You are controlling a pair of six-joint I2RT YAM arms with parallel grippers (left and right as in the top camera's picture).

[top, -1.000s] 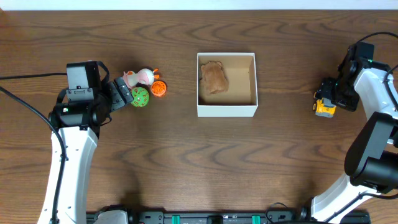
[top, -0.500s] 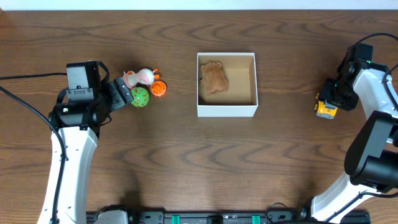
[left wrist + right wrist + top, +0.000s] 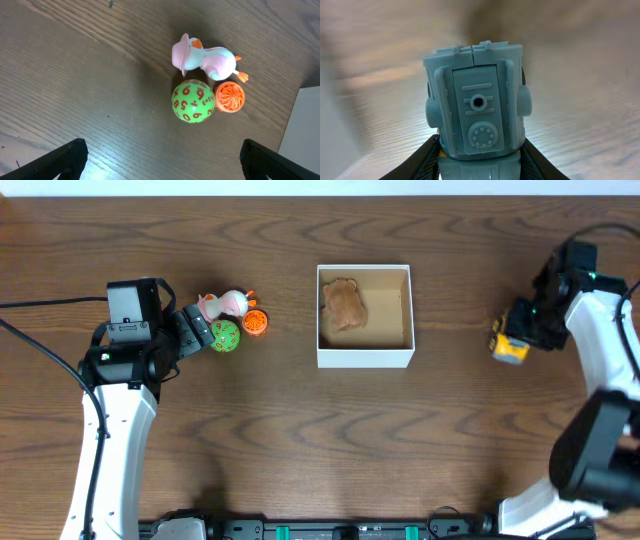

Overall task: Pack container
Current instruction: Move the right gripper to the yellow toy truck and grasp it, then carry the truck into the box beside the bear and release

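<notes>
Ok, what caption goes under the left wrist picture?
Pink duck, green number ball and orange ball huddled on the wooden table before the open left claw.

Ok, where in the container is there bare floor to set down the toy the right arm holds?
In the container, the right half of the floor is bare, from the brown plush toy across to the right wall. A narrower bare strip runs between the plush and the near wall. The plush crowds the far-left corner.
</notes>
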